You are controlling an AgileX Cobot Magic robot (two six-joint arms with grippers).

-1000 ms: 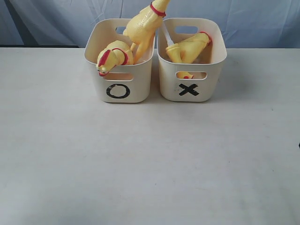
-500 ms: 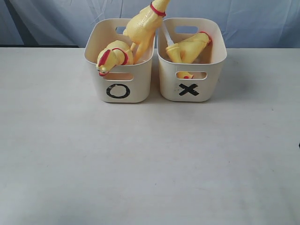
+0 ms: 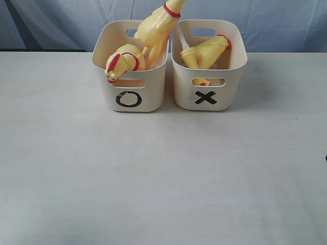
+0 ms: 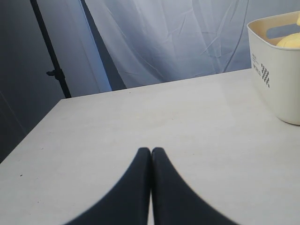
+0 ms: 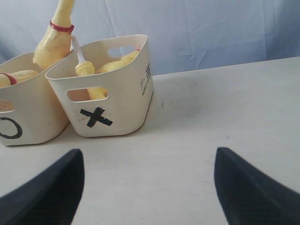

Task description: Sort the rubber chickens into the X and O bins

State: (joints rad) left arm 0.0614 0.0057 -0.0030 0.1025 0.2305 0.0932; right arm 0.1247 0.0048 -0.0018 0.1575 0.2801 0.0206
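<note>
Chickens (image 3: pixel 156 28) sit in both bins at the far side, but take it from your end first. Your left gripper (image 4: pixel 151 152) has its jaws pressed together with nothing between them, well above the table (image 4: pixel 140 117). Your right gripper (image 5: pixel 148 151) has its jaws spread wide and grips nothing.

Farther out, at 12 o'clock on the table, the two bins stand just beside each other with their marks facing you. The O bin (image 3: pixel 129 92) is toward 11 and the X bin (image 3: pixel 207 94) toward 1.

In the O bin the first chicken (image 3: pixel 122 62) lies with its head hanging over the near rim, at about 7 o'clock of the bin. The second chicken stands up out of that bin's 2 o'clock corner and leans on the rim next to the X bin. Its red-ringed neck points to 1 o'clock and runs out of view.

In the X bin the third chicken (image 3: pixel 207 51) lies tilted, its red ring up at the 2 o'clock corner. A bit of yellow and red (image 3: pixel 203 81) shows through the near slot handle; you cannot tell what it belongs to.

Beyond everything, at 12, hangs a blue-grey cloth (image 3: pixel 265 20).
</note>
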